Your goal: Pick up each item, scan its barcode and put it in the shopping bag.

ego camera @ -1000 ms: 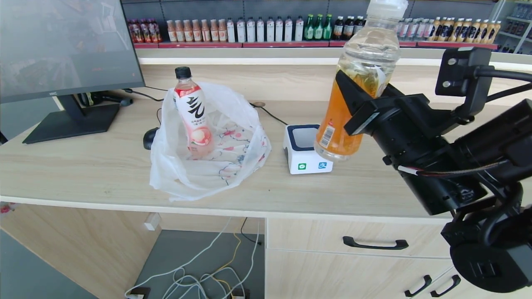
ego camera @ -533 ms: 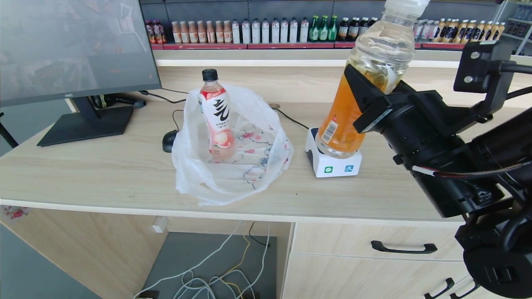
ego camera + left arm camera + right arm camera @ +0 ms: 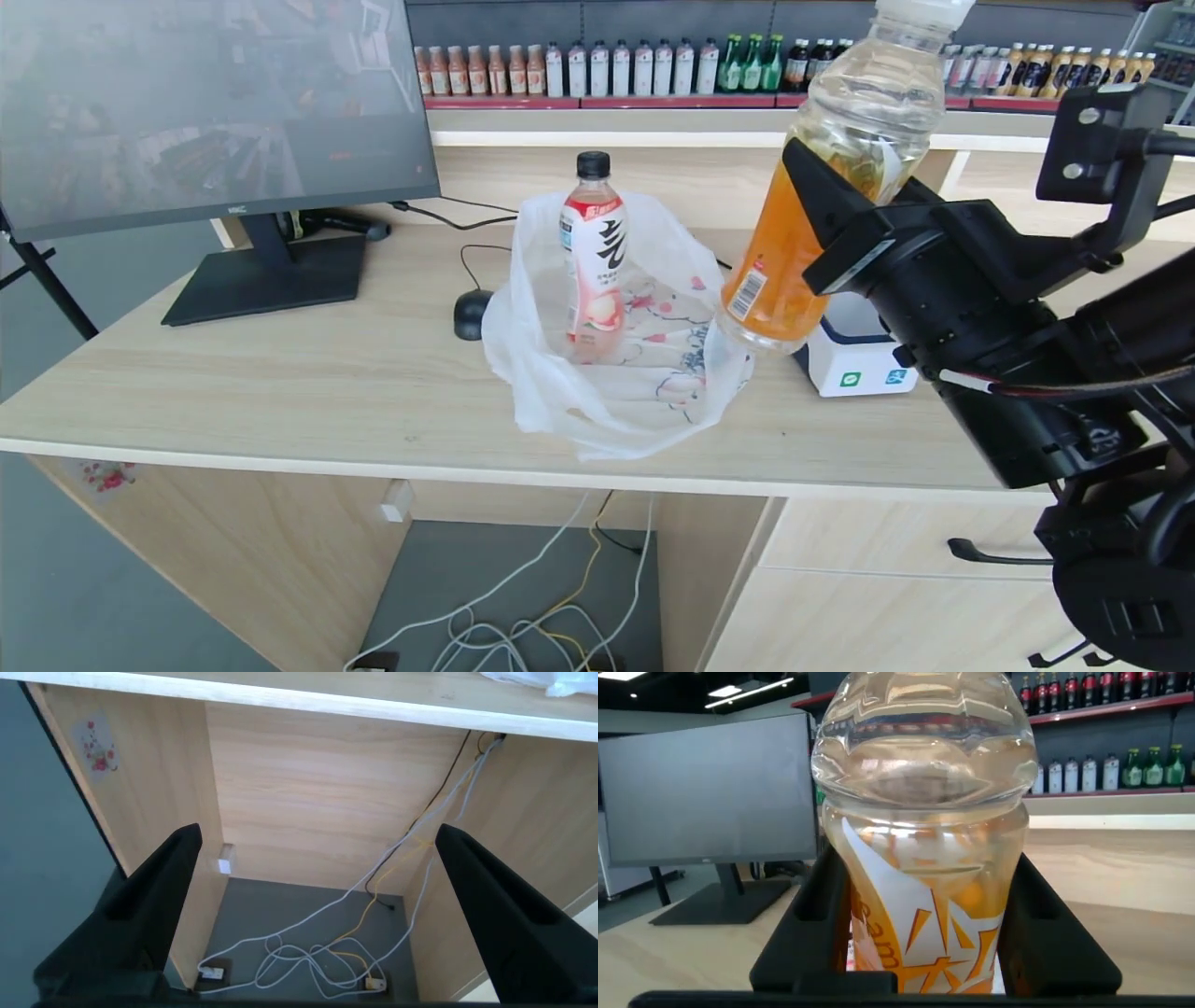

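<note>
while the right pincer clamps the orange bottle, tilted over the rim of the shopping bag — a pink bottle stands inside — the left pincer hangs spread wide below the worktop.

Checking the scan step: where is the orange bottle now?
The orange bottle is right of centre in the head view, in the right gripper, over the shopping bag's right edge, beside the scanner.
</note>
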`<state>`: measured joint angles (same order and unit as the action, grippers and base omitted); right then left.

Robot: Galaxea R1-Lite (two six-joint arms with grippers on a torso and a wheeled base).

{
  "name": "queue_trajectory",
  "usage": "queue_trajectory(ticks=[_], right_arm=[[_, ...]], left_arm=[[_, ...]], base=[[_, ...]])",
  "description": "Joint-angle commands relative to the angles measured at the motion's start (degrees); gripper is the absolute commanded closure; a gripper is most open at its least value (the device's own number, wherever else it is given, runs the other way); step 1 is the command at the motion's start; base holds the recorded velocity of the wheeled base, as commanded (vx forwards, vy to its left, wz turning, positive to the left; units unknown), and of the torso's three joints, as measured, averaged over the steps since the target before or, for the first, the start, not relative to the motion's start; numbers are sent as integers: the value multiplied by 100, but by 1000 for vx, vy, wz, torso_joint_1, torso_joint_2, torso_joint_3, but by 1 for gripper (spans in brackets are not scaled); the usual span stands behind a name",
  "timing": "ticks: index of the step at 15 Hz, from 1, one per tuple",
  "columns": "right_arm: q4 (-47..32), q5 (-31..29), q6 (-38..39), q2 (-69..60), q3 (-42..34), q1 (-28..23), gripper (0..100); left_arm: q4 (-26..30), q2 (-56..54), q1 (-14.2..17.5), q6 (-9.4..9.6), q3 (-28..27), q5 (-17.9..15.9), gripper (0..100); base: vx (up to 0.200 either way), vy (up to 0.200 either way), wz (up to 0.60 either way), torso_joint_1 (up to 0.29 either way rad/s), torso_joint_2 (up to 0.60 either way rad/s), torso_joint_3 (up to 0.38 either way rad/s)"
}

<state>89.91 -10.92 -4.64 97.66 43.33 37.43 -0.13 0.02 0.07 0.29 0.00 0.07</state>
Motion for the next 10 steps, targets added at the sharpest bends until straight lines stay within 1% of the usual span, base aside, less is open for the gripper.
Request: queue_trajectory(ticks=[1,7,10], right_arm=[[9,2,-1,8,62,-7,100],[9,2,7,95,106,-16,100],[9,2,7,95,247,-25,100]], left_arm=[[-4,-2,1,6,0,1,0],[-4,-2,1,6,0,1,0],[-4,-2,1,6,0,1,0]], base=[[0,0,0,0,0,0],[0,0,0,0,0,0],[0,0,0,0,0,0]])
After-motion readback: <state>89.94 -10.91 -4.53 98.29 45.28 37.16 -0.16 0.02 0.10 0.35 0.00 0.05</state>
